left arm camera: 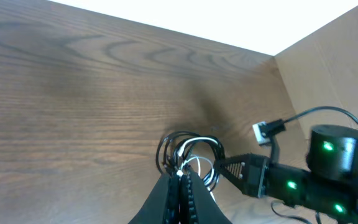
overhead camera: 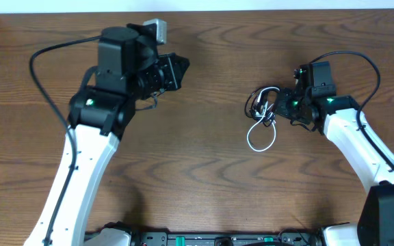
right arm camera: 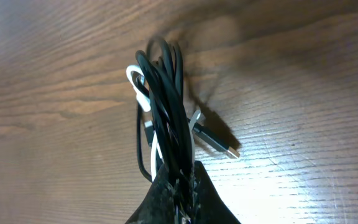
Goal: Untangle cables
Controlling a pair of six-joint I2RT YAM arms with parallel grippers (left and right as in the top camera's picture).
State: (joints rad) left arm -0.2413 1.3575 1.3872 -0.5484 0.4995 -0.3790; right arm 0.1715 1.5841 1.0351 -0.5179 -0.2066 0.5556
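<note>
right gripper (overhead camera: 282, 104) clenched on black cable (right arm camera: 165, 93) coil | white cable (right arm camera: 131, 76) loop tangled with it, held above table (overhead camera: 204, 171) | left gripper (overhead camera: 181, 68) clenched empty, well apart

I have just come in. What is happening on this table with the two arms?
The right fingers are shut on a tangled bundle: the black cable and the white cable, wound together, right of the middle of the table. A white loop trails out of it toward the front edge. The left fingers are shut as well, hold nothing and stand apart from the bundle, to the left. The two cables are not yet separated.
</note>
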